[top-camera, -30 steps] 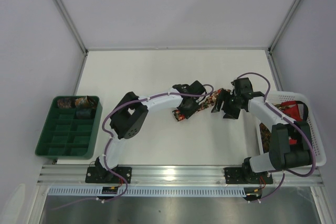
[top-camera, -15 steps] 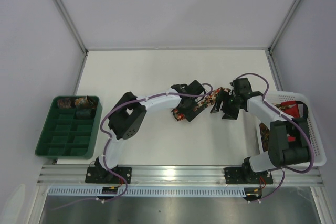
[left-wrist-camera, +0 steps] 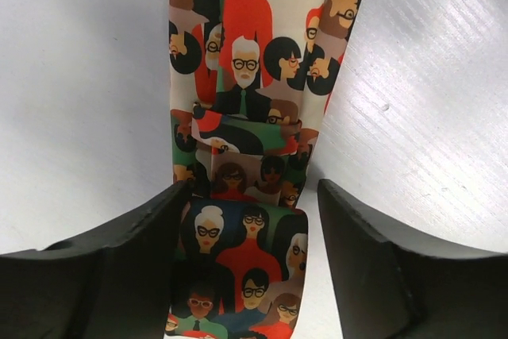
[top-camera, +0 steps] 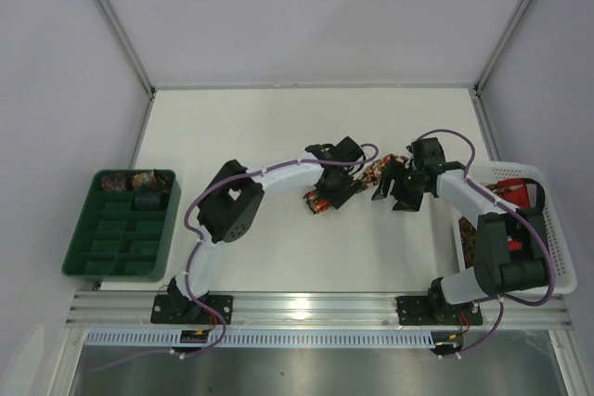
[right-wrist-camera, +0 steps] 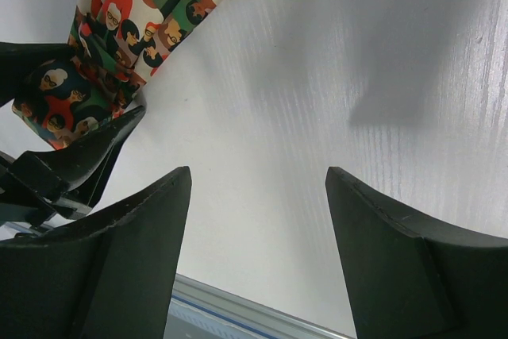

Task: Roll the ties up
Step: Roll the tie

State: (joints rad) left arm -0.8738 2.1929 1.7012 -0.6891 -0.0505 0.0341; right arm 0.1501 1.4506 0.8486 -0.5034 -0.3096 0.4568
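One tie (top-camera: 369,176), printed with small cartoon faces in red, green, white and black, lies across the table's middle, and its near end is folded into a short roll (top-camera: 317,201). My left gripper (top-camera: 334,188) is open and straddles that roll. In the left wrist view the tie (left-wrist-camera: 246,61) runs away from the gripper (left-wrist-camera: 254,188), with a gap at the right finger (left-wrist-camera: 373,267). My right gripper (top-camera: 401,194) is open and empty just right of the tie. In the right wrist view this gripper (right-wrist-camera: 258,176) is over bare table, with the tie (right-wrist-camera: 127,5) at the upper left.
A green compartment tray (top-camera: 85,248) sits at the left edge with rolled ties (top-camera: 130,181) in its far cells. A white basket (top-camera: 557,238) at the right edge holds more fabric. Grey walls close the sides and back.
The left gripper has turned slightly over the rolled end and the roll has shifted a little. The right gripper has stayed in place beside the tie.
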